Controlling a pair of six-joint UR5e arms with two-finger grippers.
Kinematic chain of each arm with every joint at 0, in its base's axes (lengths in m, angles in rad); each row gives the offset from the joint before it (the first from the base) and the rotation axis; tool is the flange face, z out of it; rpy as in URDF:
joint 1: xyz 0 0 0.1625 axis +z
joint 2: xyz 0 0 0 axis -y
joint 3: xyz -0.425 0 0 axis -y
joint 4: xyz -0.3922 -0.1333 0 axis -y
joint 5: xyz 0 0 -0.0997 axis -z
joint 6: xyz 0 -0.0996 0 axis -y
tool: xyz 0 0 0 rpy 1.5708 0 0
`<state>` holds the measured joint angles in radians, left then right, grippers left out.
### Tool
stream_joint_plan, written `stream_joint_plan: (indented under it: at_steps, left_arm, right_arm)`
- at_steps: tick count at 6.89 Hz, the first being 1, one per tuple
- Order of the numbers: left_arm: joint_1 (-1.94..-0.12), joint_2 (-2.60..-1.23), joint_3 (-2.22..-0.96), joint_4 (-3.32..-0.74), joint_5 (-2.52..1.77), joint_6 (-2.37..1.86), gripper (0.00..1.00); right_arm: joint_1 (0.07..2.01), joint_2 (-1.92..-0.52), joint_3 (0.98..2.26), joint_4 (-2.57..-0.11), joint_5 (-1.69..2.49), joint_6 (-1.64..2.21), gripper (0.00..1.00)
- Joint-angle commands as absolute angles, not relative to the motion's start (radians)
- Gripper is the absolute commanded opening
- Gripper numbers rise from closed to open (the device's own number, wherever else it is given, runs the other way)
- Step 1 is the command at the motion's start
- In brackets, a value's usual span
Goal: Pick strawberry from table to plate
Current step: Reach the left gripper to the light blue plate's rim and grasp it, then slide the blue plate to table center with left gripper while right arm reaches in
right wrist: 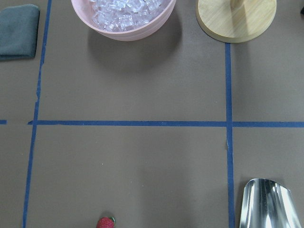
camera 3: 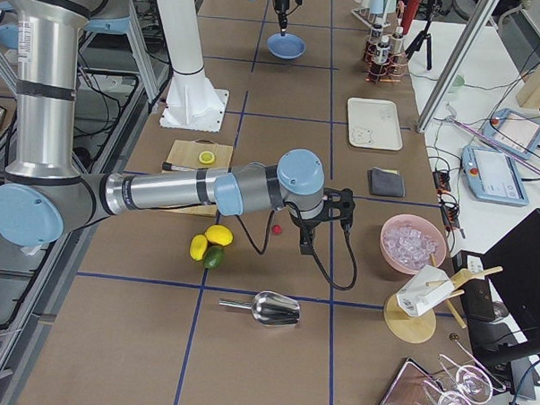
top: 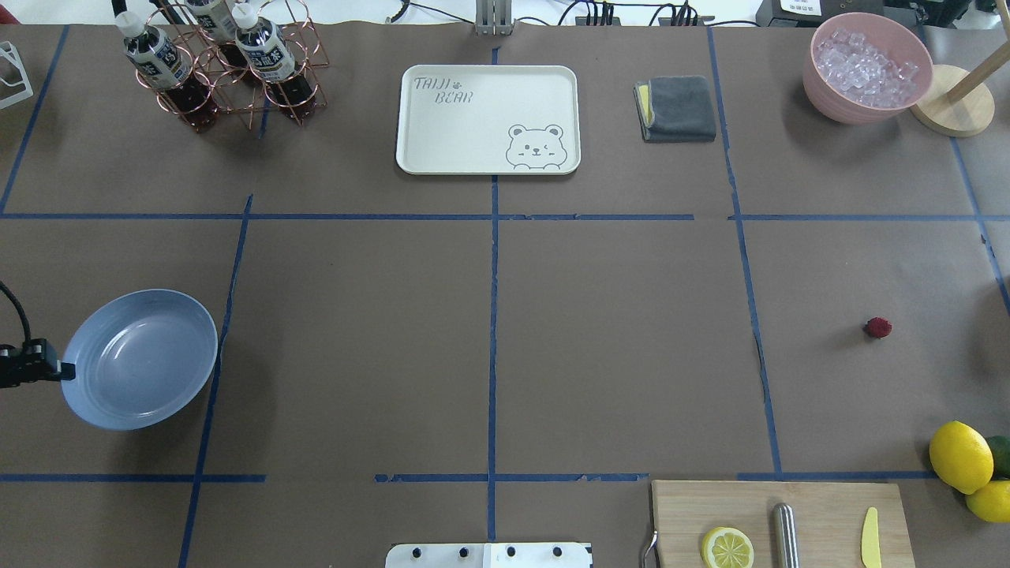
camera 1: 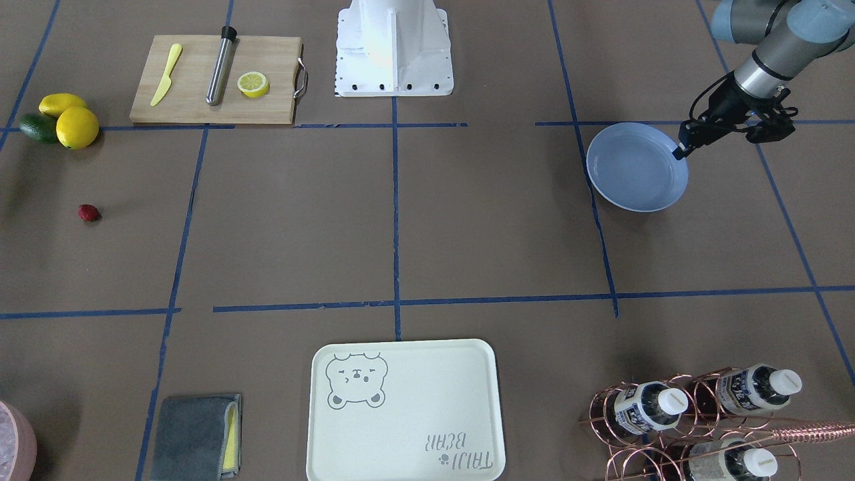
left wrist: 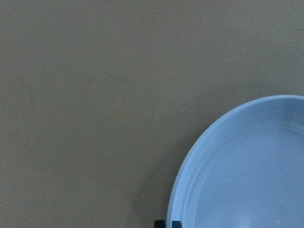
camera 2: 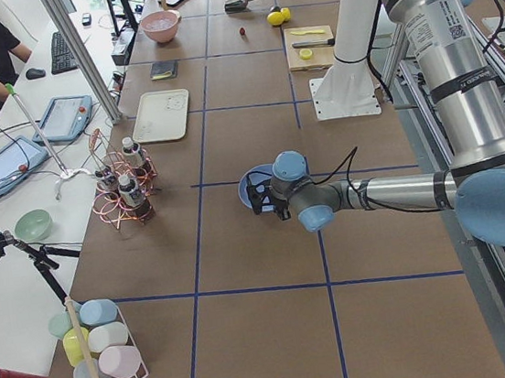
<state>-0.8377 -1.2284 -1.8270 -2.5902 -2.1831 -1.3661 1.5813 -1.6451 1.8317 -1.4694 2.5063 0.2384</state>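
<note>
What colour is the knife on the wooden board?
The knife is yellow, clearest in the front-facing view.

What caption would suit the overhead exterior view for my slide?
Left gripper grips the plate rim; strawberry lies far across the table.

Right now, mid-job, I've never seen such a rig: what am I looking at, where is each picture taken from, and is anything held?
Two robot arms work at a taped table. Two pictures look down on it, two look along it from its ends, two come from wrist cameras. The left arm's fingers pinch the rim of the blue plate. The strawberry lies loose far across the table, near the lemons; the right arm hovers close by, its gripper open.
</note>
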Motion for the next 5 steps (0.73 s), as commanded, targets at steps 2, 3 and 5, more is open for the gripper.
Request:
stream_joint_plan:
  at_steps: [2, 3, 5]
  left_arm:
    - [-0.988, -1.439, -1.871, -2.402, -2.339, -1.374, 0.00]
    - [-0.970, -1.544, -1.931, -2.235, -2.265, -1.444, 0.00]
    - [-0.737, -1.825, -1.961, -1.902, -2.009, -1.631, 0.00]
  right_arm:
    - [1.484, -1.629, 1.833, -1.463, 2.494, 0.335, 1.00]
    - [1.426, -1.593, 1.839, -1.460, 2.459, 0.427, 1.00]
    - [1.268, -1.592, 1.845, -1.316, 2.337, 0.634, 1.00]
